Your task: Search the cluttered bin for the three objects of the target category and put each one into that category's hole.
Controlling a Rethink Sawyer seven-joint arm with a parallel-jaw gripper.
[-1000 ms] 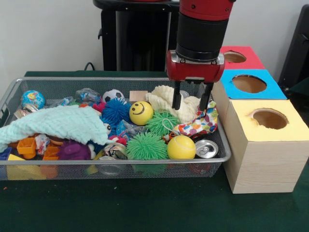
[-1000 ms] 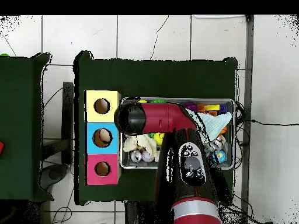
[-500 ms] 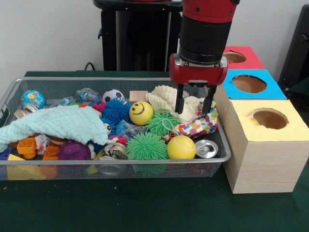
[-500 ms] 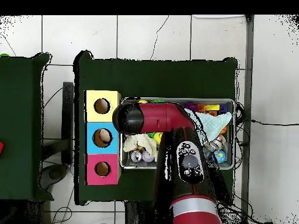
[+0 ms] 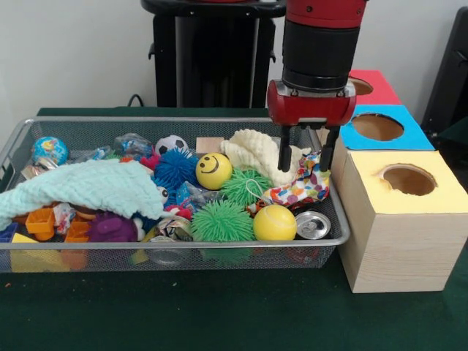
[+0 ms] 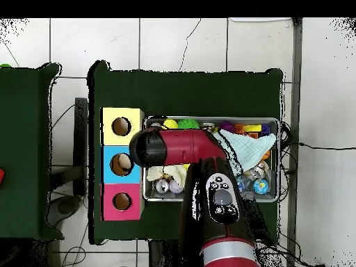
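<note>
A dark green cloth-covered table (image 5: 219,314) stands on a white tiled floor (image 6: 181,42), with a pale wall behind. On it sits a silver wire-mesh bin (image 5: 175,252) filled with clutter. Directly beside the bin's end stands a row of three wooden boxes, each with a round hole on top: a yellow-topped box (image 5: 406,190), a blue-topped box (image 5: 380,128) and a red-topped box (image 5: 365,84).

The red and black arm's gripper (image 5: 306,155) hangs over the bin's box-side end, its two dark fingers spread apart with nothing between them. The tips sit at the edge of a cream knitted cloth (image 5: 256,150) and a white cloth with coloured dots (image 5: 303,186); whether they touch the fabric cannot be judged.

Bin contents include a yellow smiley-face ball (image 5: 213,170), a plain yellow ball (image 5: 274,222), two green spiky balls (image 5: 223,221), a blue spiky ball (image 5: 175,168), a small black-and-white football (image 5: 172,144), a blue globe ball (image 5: 50,150), a silver drinks can (image 5: 313,225), and a light teal cloth (image 5: 80,186). In the overhead view the blue-topped box's hole appears to hold a pale object.
</note>
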